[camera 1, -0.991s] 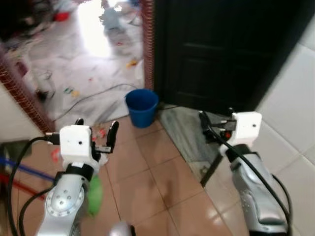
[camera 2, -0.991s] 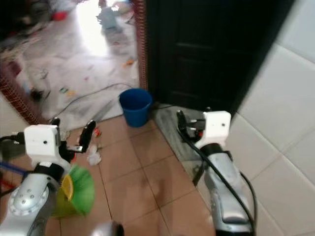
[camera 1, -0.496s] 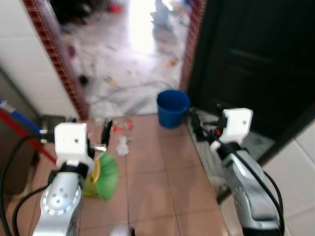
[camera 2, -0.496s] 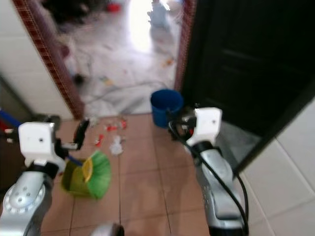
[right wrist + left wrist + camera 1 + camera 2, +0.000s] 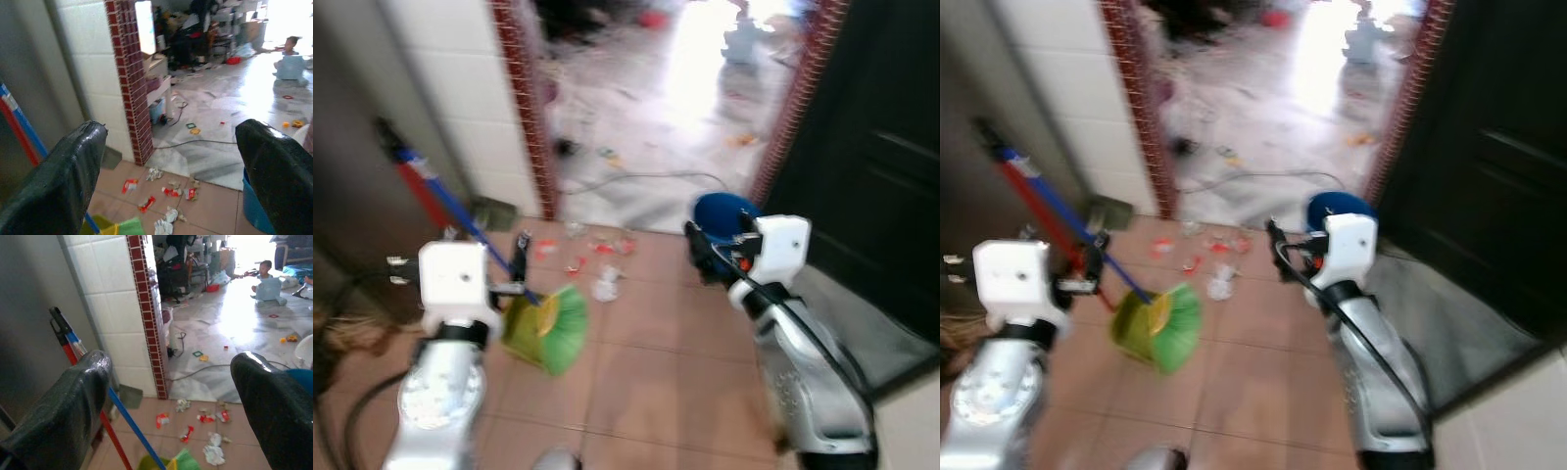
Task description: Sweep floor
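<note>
So the view has swung left over the last second and now the green broom (image 5: 551,318) with its blue handle sits lower left of the frame by the litter (image 5: 597,262), both the left gripper (image 5: 171,401) and right gripper (image 5: 171,166) wide open, empty, so grabbing it is probably next.

Terracotta tile floor (image 5: 646,372), white tiled wall (image 5: 117,318), brick-trimmed doorway (image 5: 146,318), dark door (image 5: 881,196)

Broom (image 5: 543,318) left, litter (image 5: 597,259) beyond it, bucket (image 5: 720,211) right by doorway.
</note>
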`<state>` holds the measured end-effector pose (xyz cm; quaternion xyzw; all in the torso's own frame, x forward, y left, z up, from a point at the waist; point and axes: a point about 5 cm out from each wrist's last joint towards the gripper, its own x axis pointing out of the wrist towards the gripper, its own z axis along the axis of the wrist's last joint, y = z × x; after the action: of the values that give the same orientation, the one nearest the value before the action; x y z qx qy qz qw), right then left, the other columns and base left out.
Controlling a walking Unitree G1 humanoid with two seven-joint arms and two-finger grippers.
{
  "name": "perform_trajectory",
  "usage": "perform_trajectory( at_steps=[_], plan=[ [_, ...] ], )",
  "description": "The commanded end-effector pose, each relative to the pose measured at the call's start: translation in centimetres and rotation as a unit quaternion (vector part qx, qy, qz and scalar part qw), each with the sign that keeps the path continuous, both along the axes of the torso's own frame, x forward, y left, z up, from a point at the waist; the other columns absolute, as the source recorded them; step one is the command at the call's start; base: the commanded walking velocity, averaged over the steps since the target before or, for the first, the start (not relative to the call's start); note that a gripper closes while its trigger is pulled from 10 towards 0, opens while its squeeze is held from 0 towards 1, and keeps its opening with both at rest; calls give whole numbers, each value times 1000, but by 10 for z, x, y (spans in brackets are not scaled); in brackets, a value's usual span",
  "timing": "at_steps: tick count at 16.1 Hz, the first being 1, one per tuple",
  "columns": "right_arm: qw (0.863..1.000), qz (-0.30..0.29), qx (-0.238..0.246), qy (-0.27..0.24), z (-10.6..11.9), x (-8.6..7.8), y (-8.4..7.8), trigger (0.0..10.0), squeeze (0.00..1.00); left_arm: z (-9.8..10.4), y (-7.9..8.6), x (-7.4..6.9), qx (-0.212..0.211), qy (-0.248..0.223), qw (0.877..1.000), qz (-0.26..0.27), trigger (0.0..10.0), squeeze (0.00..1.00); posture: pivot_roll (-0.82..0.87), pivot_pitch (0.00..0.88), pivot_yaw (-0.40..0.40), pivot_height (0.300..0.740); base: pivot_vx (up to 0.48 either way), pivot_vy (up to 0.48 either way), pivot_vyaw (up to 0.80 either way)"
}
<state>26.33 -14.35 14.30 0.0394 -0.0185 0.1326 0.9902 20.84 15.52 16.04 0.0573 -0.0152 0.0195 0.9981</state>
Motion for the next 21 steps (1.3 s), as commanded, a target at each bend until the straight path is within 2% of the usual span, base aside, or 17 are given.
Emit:
perform_trajectory(
  at_steps=[1, 7, 13, 16, 17, 18, 19, 21],
  plan=[
    [1000, 5, 9, -4, 3, 2, 3, 10000, 0, -1, 4, -1, 10, 4, 1000, 4, 10000, 0, -51, 20, -19, 740, 0, 0, 800],
    [1000, 9, 6, -1, 1, 1, 2, 10000, 0, -8, 13, -8, 9, 23, 1000, 19, 10000, 0, -49, 19, -21, 740, 0, 0, 800],
    [1000, 5, 19, 3, 0, 0, 1, 10000, 0, -5, 8, -7, -7, 21, 1000, 0, 10000, 0, -53, 22, -20, 740, 0, 0, 778],
    [1000, -12, -4, 4, -1, 3, 1, 10000, 0, -4, 9, -8, -9, 20, 1000, -2, 10000, 0, -47, 24, -21, 740, 0, 0, 0],
    [998, -22, -55, -9, -1, 6, 3, 10000, 0, -3, 8, -7, -13, 19, 1000, -3, 10000, 0, -47, 24, -21, 740, 0, 0, 0],
    [999, -15, -50, -15, 0, 7, 6, 10000, 0, -3, 7, -7, -15, 18, 1000, -5, 10000, 0, -48, 24, -19, 740, 0, 0, 0],
    [1000, -6, -23, -13, 2, 9, 7, 10000, 0, -4, 5, -5, -18, 18, 1000, -6, 10000, 0, -53, 20, -11, 740, 0, 0, 0],
    [1000, -13, -19, -21, 7, 15, 5, 10000, 0, 0, 2, 1, -20, 12, 1000, -17, 10000, 0, -54, 0, -6, 740, 0, 0, 0]
  ],
)
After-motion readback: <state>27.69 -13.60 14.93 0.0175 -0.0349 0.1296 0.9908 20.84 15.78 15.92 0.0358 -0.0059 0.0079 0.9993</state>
